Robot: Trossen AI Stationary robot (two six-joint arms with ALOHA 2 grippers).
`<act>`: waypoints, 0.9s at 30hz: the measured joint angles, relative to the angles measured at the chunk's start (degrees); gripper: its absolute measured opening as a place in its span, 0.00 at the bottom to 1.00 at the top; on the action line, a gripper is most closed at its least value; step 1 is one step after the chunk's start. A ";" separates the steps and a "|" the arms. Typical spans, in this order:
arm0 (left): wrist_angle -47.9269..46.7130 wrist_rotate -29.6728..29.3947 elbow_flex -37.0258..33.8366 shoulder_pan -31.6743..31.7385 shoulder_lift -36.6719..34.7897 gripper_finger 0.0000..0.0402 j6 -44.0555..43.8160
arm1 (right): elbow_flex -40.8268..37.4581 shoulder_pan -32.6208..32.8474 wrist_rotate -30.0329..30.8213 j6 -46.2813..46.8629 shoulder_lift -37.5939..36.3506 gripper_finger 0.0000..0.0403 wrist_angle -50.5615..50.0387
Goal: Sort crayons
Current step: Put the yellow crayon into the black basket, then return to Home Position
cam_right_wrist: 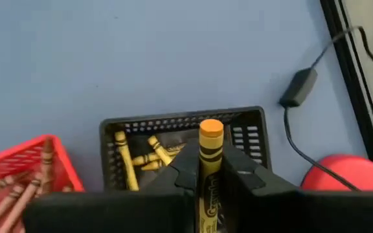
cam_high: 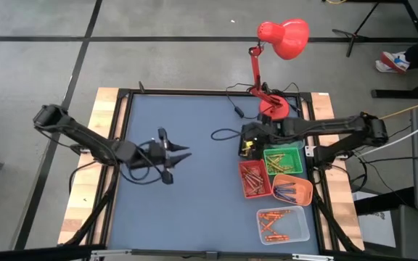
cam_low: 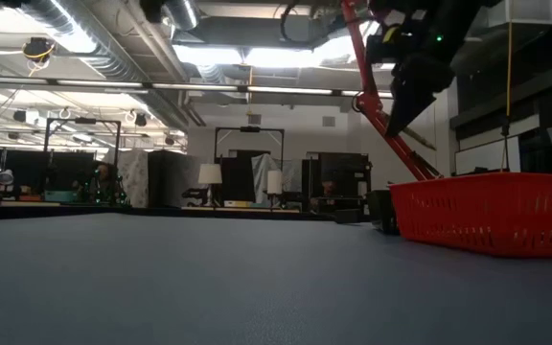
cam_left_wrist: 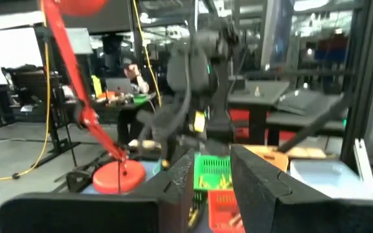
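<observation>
Nearly sorted — right gripper (cam_right_wrist: 210, 169) clamped on yellow crayon (cam_right_wrist: 210, 145) above black tray (cam_right_wrist: 183, 123); left gripper (cam_high: 182, 154) apart, mid-tabletop.

- The left arm reaches in from the bench's left edge, its left pincer (cam_high: 182, 155) raised over the middle, fingers (cam_left_wrist: 258, 188) spread and holding nothing.
- The right arm stretches in from the right edge toward the far right area; its right pincer (cam_right_wrist: 210, 169) is clamped on a yellow crayon (cam_right_wrist: 210, 155).
</observation>
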 joint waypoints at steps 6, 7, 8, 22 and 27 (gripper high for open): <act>-13.21 0.14 0.03 1.02 -11.72 0.15 -0.67 | 0.00 -0.44 -0.07 0.17 0.68 0.09 -0.78; -16.51 0.19 0.04 1.47 -13.70 0.12 -0.97 | 0.00 -0.41 -0.07 0.17 0.67 0.10 -0.74; -19.66 0.25 0.02 1.90 -15.61 0.10 -1.36 | 0.00 -0.41 -0.07 0.17 0.65 0.10 -0.65; -32.29 14.61 -3.29 13.60 -27.88 0.00 -1.57 | 0.00 -0.41 -0.57 0.14 0.66 0.13 -0.97; -29.48 19.64 -7.56 19.31 -29.40 0.00 -1.73 | 0.00 -0.41 -0.57 0.19 0.66 0.25 -0.97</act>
